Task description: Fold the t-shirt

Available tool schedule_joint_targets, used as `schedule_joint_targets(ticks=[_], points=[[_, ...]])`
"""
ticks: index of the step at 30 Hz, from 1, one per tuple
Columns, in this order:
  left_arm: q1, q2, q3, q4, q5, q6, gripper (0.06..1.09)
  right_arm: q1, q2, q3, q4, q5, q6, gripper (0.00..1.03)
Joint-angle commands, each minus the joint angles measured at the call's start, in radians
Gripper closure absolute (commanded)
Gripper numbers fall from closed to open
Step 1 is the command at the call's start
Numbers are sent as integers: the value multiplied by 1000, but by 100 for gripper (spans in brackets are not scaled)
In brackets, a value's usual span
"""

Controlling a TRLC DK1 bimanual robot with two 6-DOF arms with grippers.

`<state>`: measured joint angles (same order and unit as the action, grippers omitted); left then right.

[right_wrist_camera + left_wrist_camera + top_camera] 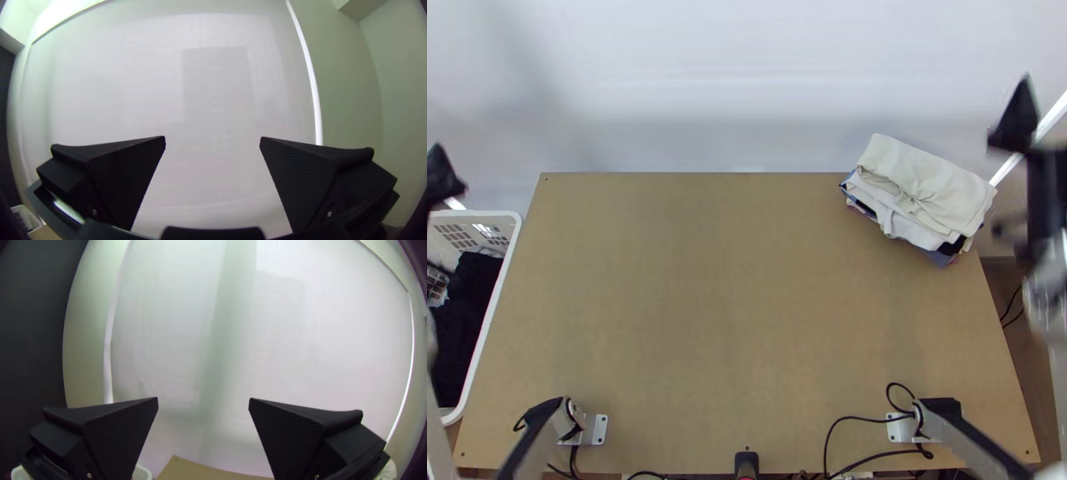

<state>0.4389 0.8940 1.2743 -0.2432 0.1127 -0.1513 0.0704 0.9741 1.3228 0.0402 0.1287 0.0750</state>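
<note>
Standing by a pale wall (707, 88), the table (731, 288) bears folded clothes (935, 180).

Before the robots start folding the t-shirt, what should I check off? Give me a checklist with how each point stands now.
1. Left gripper open and holding nothing: ok.
2. Right gripper open and holding nothing: ok.
3. T-shirt spread on the table for folding: not ok.
4. Dark cloth in the basket is a t-shirt: cannot tell; it lies bunched.
5. Pile of folded clothes away from the middle: ok, at the far right corner.
6. Pile wholly on the table: cannot tell; it looks close to the edge.
</note>
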Motion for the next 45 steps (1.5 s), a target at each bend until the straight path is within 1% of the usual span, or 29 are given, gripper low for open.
schedule_joint_targets(ticks=[1,5,7,8,9,12,15,19,21,23,25,27,30,33,35,37,40,45], points=[[1,-176,-220,117,-21,39,10,71,-226,-194,-79,-46,8,4],[1,-372,-463,225,-22,44,10,97,-480,-353,-226,-44,20,4],[0,-458,-584,269,-21,47,10,92,-575,-398,-319,-31,103,4],[0,-495,-633,274,-21,47,10,89,-624,-439,-335,-8,105,4],[-2,-534,-684,274,-21,47,10,86,-681,-481,-341,-3,100,4],[-25,-636,-820,300,-19,47,10,71,-867,-622,-301,-1,58,4],[-45,-721,-923,308,-19,47,10,66,-953,-708,-304,-3,58,4],[-66,-800,-1015,275,-21,48,10,60,-979,-838,-307,-1,60,4],[-66,-854,-1040,216,-19,48,10,58,-979,-906,-301,-3,71,4],[-68,-894,-1058,150,-21,48,10,60,-979,-973,-252,-3,71,4],[-68,-892,-1055,68,-21,48,10,62,-980,-1041,-211,-1,60,4],[-66,-894,-1061,39,-22,52,10,65,-980,-1099,-191,-3,58,4],[-54,-896,-1113,45,-27,78,10,65,-980,-1172,-195,-3,62,4],[-39,-897,-1181,110,-34,93,10,51,-980,-1260,-200,0,55,4],[-28,-892,-1216,64,-38,102,10,29,-946,-1263,-204,-1,55,4],[-17,-846,-1216,56,-39,145,10,25,-974,-1263,-206,-1,54,4],[-14,-894,-1216,58,-39,148,10,29,-968,-1263,-207,-1,54,4],[-14,-894,-1216,58,-39,148,10,31,-976,-1261,-207,-1,54,4]])
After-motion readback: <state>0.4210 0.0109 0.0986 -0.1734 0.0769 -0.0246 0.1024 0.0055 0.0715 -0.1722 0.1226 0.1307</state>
